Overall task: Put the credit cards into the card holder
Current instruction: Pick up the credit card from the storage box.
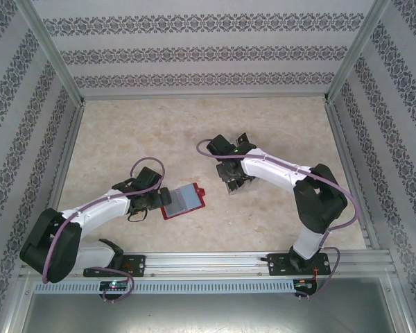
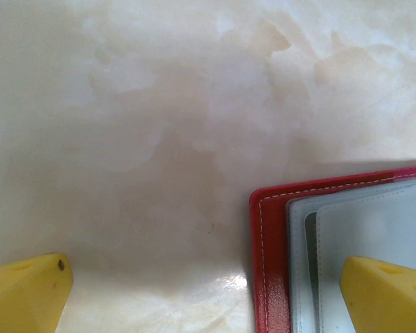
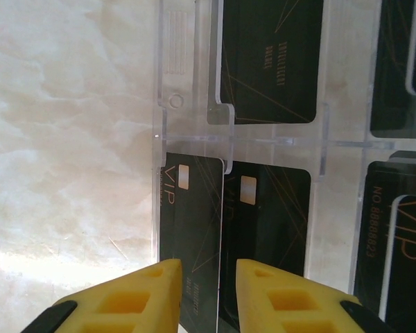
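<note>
Right gripper: blocky yellow fingers are set narrowly apart over one glossy black card's edge; a pinch cannot be told.
Left gripper: spread wide.
Credit cards: laid flat in a clear plastic tray.
Card holder: red, white-stitched, laid open beside the left fingertip.

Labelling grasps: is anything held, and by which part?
Left gripper: open, nothing held. Right gripper straddles the near end of a flat black rectangular credit card in the transparent plastic tray; a grip cannot be confirmed.
</note>
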You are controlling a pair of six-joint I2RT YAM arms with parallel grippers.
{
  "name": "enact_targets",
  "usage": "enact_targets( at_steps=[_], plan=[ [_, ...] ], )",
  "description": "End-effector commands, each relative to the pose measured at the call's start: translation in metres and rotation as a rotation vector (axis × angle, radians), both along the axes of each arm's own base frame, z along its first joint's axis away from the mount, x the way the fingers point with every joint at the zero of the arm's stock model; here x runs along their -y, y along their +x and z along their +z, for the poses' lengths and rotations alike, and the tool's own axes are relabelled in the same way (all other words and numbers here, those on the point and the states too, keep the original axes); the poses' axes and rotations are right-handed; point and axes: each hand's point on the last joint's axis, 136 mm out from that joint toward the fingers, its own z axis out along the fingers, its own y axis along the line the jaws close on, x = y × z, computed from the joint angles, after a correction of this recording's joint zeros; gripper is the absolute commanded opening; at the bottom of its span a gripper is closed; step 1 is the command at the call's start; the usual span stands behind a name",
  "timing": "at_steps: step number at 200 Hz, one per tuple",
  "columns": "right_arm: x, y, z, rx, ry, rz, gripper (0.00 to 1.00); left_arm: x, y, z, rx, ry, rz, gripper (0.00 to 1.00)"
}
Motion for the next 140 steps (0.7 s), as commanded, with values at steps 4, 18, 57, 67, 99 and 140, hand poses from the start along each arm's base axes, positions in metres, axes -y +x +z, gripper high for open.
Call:
enact_targets(
  at_steps=[4,18,57,67,99,140],
  plan=[
    [0.003,0.002,-0.005,-0.015,-0.039,0.005,0.28,0.004,0.001,-0.002,0.015,-0.015,-0.004,1.0],
    [0.004,0.002,-0.008,-0.021,-0.042,0.002,0.27,0.005,0.001,-0.002,0.016,-0.015,-0.005,1.0],
    [0.008,0.001,-0.017,-0.042,-0.056,-0.005,0.27,0.005,0.001,-0.001,0.018,-0.017,-0.005,1.0],
    [0.009,0.0,-0.018,-0.044,-0.057,-0.006,0.27,0.005,0.002,-0.001,0.019,-0.017,-0.005,1.0],
    [0.009,0.0,-0.02,-0.05,-0.054,-0.007,0.25,0.005,0.002,0.0,0.02,-0.015,-0.006,1.0],
    [0.01,-0.001,-0.024,-0.061,-0.048,-0.012,0.2,0.005,0.003,0.001,0.023,-0.015,-0.007,1.0]
  ],
)
